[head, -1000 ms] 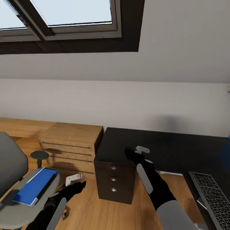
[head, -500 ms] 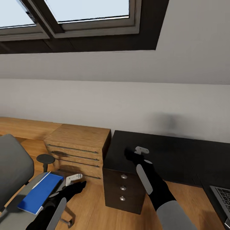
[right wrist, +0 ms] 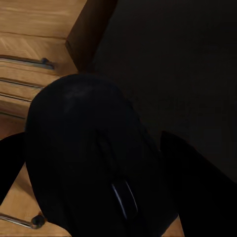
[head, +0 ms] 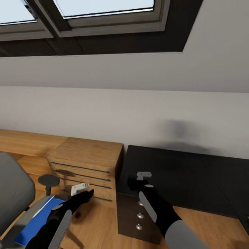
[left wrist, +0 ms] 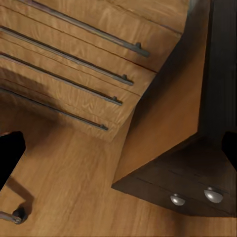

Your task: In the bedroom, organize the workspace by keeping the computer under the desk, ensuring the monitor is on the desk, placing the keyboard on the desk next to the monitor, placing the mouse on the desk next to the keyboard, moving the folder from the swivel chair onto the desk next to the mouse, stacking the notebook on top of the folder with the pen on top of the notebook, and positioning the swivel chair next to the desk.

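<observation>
Our right gripper [right wrist: 94, 163] is clamped on the mouse [right wrist: 89, 158] — round, smooth, black — above the flat black desk [head: 180, 173]. Our left gripper [head: 86, 193] is open. The flat blue folder [head: 36, 221] lies on the grey chair [head: 14, 193] — beside wooden drawers [head: 86, 162].

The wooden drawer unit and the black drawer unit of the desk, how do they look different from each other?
The wooden drawer unit is light oak-coloured; the desk's black drawer unit is near-black. The wooden one carries long thin bar handles across each drawer; the black one has small round silver knobs. The wooden unit looks wider, the black one narrower. Both stand on the wood floor, side by side against the wall.
</observation>
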Controlling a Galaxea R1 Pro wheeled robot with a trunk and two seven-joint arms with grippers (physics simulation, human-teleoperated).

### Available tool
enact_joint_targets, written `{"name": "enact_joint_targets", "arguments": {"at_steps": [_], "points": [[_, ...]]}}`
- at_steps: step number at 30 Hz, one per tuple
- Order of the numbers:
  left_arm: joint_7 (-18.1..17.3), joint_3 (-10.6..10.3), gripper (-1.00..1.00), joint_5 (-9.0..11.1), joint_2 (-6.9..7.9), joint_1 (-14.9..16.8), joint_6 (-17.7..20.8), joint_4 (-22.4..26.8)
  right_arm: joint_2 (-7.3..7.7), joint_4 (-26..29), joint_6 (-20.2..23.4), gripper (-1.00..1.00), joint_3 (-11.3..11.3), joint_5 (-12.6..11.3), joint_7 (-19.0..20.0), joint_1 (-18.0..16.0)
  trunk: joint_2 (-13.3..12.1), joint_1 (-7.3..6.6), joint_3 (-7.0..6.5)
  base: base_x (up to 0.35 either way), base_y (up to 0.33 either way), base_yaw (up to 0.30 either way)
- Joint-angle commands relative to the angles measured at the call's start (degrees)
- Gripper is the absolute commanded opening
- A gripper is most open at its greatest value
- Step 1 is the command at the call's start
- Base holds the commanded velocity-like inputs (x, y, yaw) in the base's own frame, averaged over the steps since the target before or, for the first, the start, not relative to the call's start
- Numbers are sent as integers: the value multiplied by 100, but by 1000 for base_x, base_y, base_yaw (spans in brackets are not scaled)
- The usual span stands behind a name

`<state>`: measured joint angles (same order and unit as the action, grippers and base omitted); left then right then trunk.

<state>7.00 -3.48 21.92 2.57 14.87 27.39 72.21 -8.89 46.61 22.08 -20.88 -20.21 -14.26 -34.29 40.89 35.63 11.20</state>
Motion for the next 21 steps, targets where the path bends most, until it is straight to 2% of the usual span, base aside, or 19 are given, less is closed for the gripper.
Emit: {"name": "enact_joint_targets", "arguments": {"at_steps": [1,7,10,11,13,18,21], "points": [[55,-17,100,61,7,4,21,87,3,-61,16,-100,-23,-55,-59,-10,8,4,9,223,73,0],[48,-25,100,66,2,-26,44,653,-23,-442,-166,-100,-30,-46,-59,-29,8,4,9,112,22,0],[41,-34,100,67,0,-256,50,1098,-32,-477,-199,-100,-24,-45,-61,-35,8,4,9,7,1,0],[35,-40,100,67,-1,-420,51,1370,-33,-486,-202,-100,-24,-40,-64,-39,8,4,9,2,0,0],[32,-44,100,67,-2,-551,49,1572,-32,-491,-203,-100,-23,-43,-67,-41,8,4,9,1,0,0],[29,-47,100,67,-1,-658,47,1740,-25,-495,-212,-100,-1,-45,-85,-43,8,4,9,10,0,0],[29,-47,100,67,-2,-660,48,1744,-25,-506,-214,-100,4,-45,-86,-43,8,4,9,205,0,0]]}}
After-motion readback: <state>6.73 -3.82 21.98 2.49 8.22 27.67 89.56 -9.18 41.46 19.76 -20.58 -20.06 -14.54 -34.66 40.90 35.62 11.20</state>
